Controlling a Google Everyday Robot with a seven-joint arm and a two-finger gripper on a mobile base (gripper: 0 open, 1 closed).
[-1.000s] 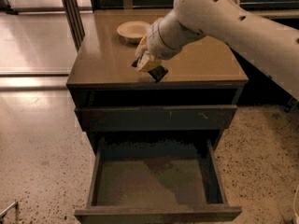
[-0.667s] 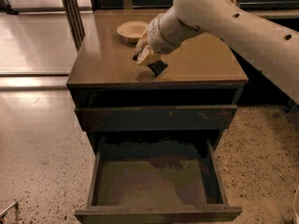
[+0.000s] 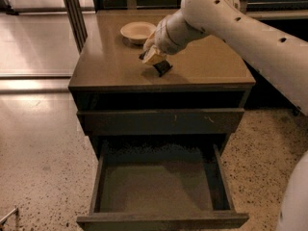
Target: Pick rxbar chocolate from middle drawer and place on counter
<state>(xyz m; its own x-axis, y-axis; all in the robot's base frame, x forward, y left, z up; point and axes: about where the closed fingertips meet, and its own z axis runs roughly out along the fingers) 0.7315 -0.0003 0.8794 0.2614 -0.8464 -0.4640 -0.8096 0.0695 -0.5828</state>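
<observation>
My gripper (image 3: 154,59) is over the middle of the counter (image 3: 108,69), at the end of the white arm (image 3: 226,23) that reaches in from the right. It is shut on the rxbar chocolate (image 3: 163,68), a small black bar that sticks out tilted below the fingers, just above or touching the counter top. The middle drawer (image 3: 161,221) is pulled fully open below. Its grey-green floor (image 3: 159,186) has nothing on it.
A small white bowl (image 3: 137,32) stands on the counter behind the gripper. A closed drawer front (image 3: 207,120) with pale scratch marks sits above the open drawer. Speckled floor (image 3: 38,167) lies to the left, and a dark post (image 3: 72,8) rises at the back left.
The gripper with the black bar has moved a little toward the back of the counter. The drawer and bowl have not moved.
</observation>
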